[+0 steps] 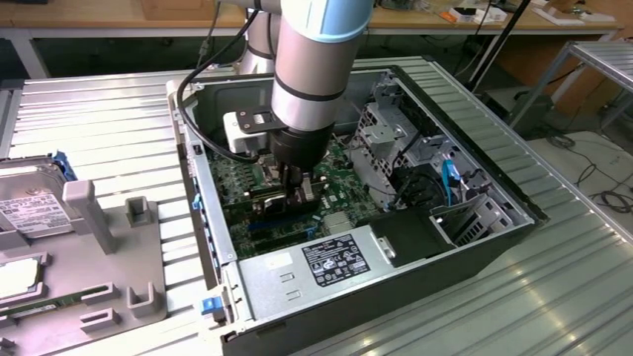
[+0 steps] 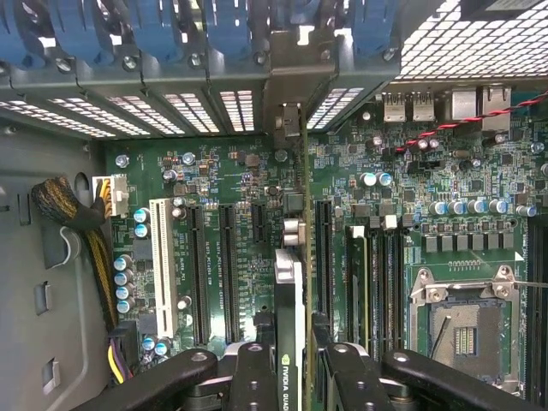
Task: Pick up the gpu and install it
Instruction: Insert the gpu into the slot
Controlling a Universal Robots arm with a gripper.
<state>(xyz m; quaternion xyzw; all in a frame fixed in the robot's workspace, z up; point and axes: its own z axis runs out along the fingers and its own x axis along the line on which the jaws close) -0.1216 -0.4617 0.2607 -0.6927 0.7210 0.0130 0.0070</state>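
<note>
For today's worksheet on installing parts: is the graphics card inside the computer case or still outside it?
Inside. The gripper holds the graphics card on edge above the green motherboard, within the open computer case. Whether it is seated: cannot tell.

From outside, we lose the gripper (image 1: 293, 191) behind the arm's wrist, so its grip on the gpu (image 1: 296, 194) is mostly hidden. On the wrist camera, the gpu (image 2: 291, 342) comes edge-on, its fan face out of sight and its lower part cut off. We can't tell whether its edge meets a slot. The hard drive (image 1: 30, 204) runs off the exterior view's left.
</note>
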